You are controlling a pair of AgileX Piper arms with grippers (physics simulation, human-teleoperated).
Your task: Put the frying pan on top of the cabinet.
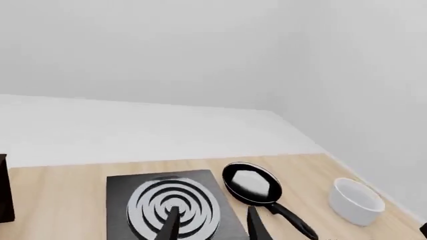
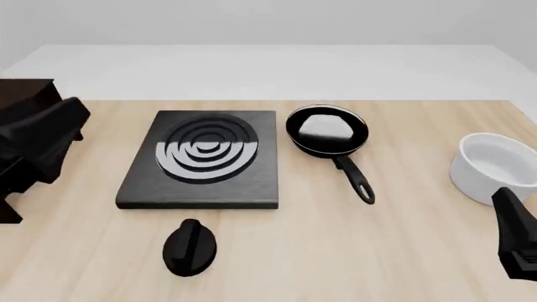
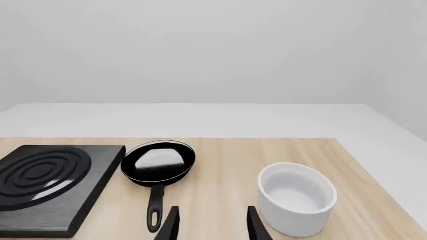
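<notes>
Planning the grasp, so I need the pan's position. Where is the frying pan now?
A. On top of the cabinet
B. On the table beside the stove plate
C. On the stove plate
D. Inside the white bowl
B: the frying pan sits on the wooden table just right of the stove plate, with no hand touching it.

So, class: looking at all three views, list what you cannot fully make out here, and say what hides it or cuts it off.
- Cabinet: front view, mostly cut off by the left edge and covered by the left arm; its top barely shows.
- Frying pan handle: left wrist view, its end runs off the bottom edge.
- Left gripper and right gripper: only the jaws' tips show in the wrist views.
- White bowl: front view, clipped by the right edge.
</notes>
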